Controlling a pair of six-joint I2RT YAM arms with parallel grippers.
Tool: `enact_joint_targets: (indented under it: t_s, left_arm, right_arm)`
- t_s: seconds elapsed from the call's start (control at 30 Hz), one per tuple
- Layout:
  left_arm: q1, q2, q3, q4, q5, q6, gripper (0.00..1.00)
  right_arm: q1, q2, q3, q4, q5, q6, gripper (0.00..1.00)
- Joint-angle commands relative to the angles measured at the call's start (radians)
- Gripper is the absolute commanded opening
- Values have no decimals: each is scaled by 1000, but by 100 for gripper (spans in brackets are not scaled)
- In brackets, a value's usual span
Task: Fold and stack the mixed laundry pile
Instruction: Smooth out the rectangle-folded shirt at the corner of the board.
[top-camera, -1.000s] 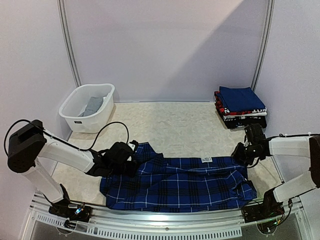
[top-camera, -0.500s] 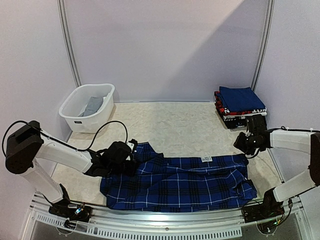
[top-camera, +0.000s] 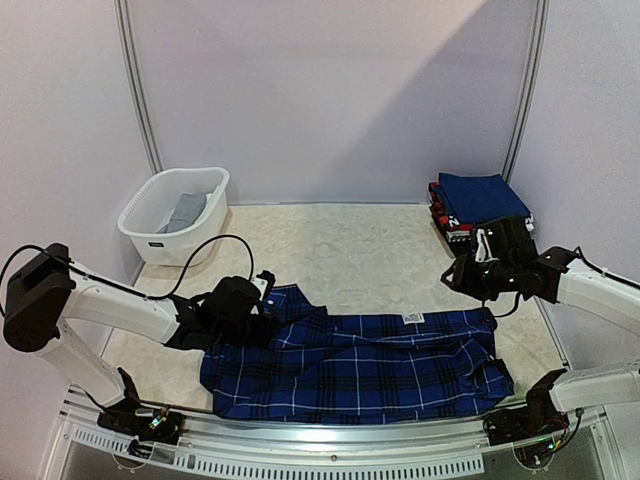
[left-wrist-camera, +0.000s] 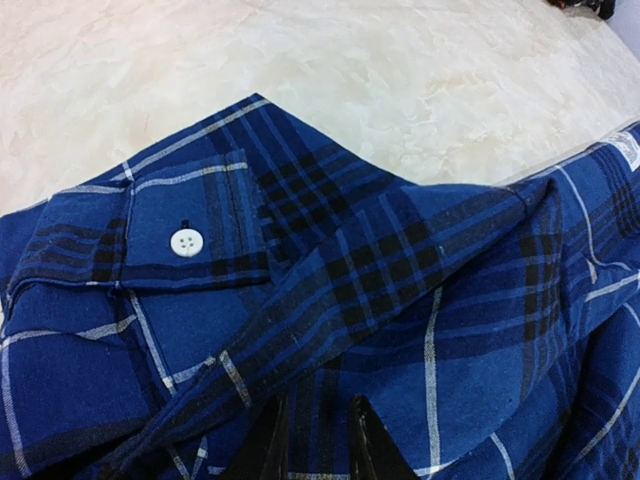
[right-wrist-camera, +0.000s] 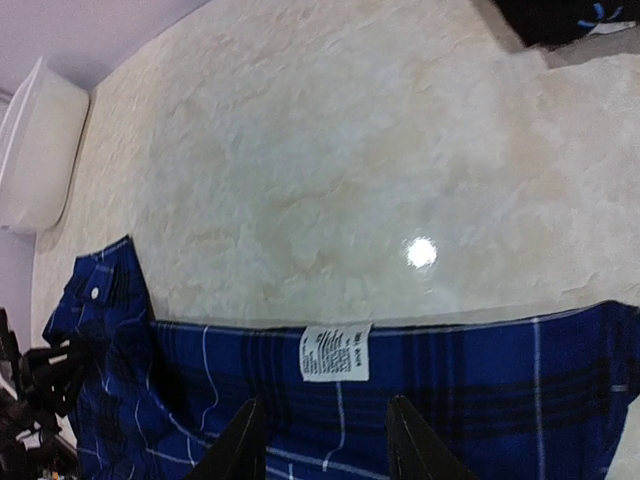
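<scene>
Marbled table (top-camera: 350, 250) carries plaid shirt (top-camera: 370, 365), its folds beneath left hand (top-camera: 265, 318).

The dark blue plaid shirt (right-wrist-camera: 500, 385) lies along the bottom of the frame on the pale tabletop (right-wrist-camera: 330, 180). Its white label (right-wrist-camera: 335, 352) shows just above the right gripper (right-wrist-camera: 325, 405), whose jaws stand apart and empty.

Left tool (left-wrist-camera: 318, 440) low, jaws slightly apart over the plaid shirt's left part. Right tool (right-wrist-camera: 325, 425) above its right end, jaws apart.

Label (right-wrist-camera: 335, 352) on plaid shirt (right-wrist-camera: 470, 400) unreadably small, left pincer (left-wrist-camera: 318, 432) cut by lower edge, grey garment (top-camera: 185, 212) partly hidden in basket (top-camera: 165, 246)
</scene>
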Motion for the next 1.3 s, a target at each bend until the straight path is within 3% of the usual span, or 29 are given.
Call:
enact_joint_targets:
  t_s: [0.0,0.17,0.4,0.8,1.1,1.27]
  left_arm:
    - [-14,-9,3,3,13,6,21]
    - [-16,-20,-27,12,16,-1,20]
    - [-16,-56,-66,-1,9,-3,20]
    - [-16,-93,-70,-24,-22,5,21]
    - [56,-193,88,-245,-121,71,64]
    - [171,-125,182,-346,-61,65,65]
  right_arm:
    - [110,60,-6,-15,-61,31,42]
    - [204,182,16,-9,-62,28,41]
    - [205,270,-68,29,-44,38,39]
    - [205,202,-179,-72,87,91,38]
    - [205,142,-136,-104,124,55,38]
    - [206,79,-124,-131,144,31,39]
